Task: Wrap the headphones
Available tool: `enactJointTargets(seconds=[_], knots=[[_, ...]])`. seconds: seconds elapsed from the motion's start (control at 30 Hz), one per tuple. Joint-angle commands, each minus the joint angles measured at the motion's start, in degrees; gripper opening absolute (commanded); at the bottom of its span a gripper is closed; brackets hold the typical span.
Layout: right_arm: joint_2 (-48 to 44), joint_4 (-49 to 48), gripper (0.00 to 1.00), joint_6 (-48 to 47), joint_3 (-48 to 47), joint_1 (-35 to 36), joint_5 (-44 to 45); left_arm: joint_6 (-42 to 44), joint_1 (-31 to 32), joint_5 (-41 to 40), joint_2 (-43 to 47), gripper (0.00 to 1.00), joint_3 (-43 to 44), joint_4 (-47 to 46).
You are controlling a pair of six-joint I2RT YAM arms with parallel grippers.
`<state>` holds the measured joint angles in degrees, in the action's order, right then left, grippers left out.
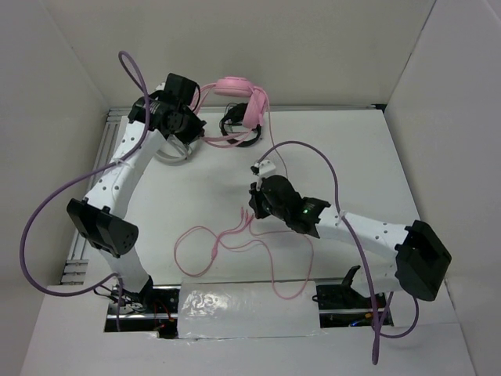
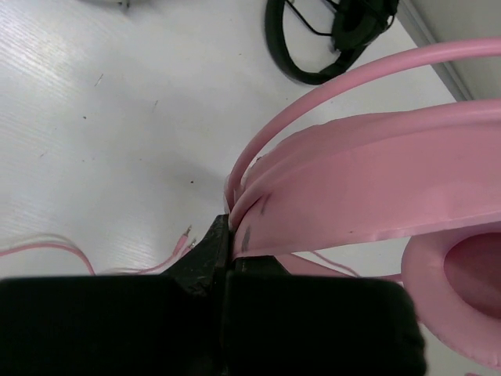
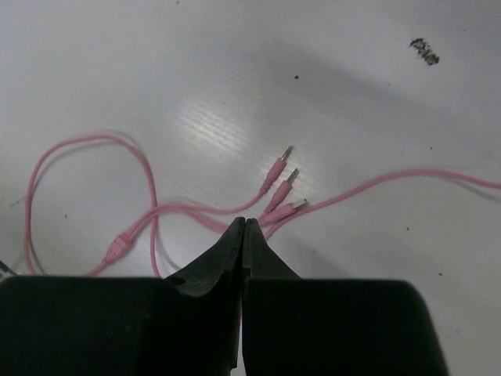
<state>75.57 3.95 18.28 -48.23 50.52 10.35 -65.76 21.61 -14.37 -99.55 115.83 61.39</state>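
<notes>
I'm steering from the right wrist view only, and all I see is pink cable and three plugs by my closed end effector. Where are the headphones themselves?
Observer: The headphones are at the far side of the table, beyond your arm. Their cable runs back toward you in loose loops.
Operator: Lying free?
Observer: No. The left end effector is shut on the end of the headband.
Operator: Anything crowding them?
Observer: Black headphones lie on the table right beside the pink ear cup.
</notes>
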Motion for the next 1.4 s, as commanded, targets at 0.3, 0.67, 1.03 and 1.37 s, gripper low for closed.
enactJointTargets(seconds=[0.3, 0.67, 1.03, 1.37], knots=[[-17.45, -11.49, 0.79, 1.38, 15.96, -0.33, 13.17, 9.14, 0.37, 2.50, 8.92, 0.00, 7.99, -15.24], [-23.29, -36.37, 1.00, -5.00, 26.61, -7.10, 5.40, 14.16, 0.81, 8.21, 12.53, 0.00, 14.60, -22.53], [-3.44, -49.02, 1.00, -6.77, 22.30, -6.93, -5.95, 15.13, 1.60, 9.18, 14.55, 0.00, 17.06, -23.59], [7.13, -52.73, 0.90, -4.05, 18.27, -4.56, -16.14, 16.45, 2.48, 6.90, 16.14, 0.00, 16.54, -24.91]])
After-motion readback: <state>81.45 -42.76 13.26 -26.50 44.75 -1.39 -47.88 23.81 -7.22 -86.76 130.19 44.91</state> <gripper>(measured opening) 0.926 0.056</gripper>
